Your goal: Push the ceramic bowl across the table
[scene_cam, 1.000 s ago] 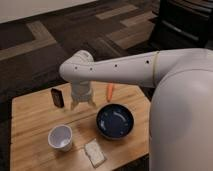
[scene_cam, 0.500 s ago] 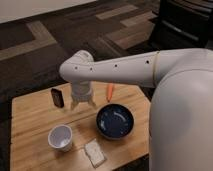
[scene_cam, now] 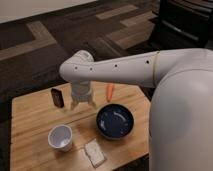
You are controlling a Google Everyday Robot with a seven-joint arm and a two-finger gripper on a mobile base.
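Note:
The ceramic bowl (scene_cam: 115, 121), wide, glossy and dark navy, sits on the light wooden table (scene_cam: 30, 125) right of centre. My gripper (scene_cam: 82, 104) hangs from the white arm above the table's far middle, just left of and behind the bowl, not touching it. Nothing shows between its fingers.
A white cup (scene_cam: 60, 137) stands at the front left. A pale rectangular bar (scene_cam: 94, 152) lies near the front edge. A dark rectangular object sits left of the gripper. An orange carrot-like piece (scene_cam: 109, 91) lies behind the bowl. My white body fills the right side.

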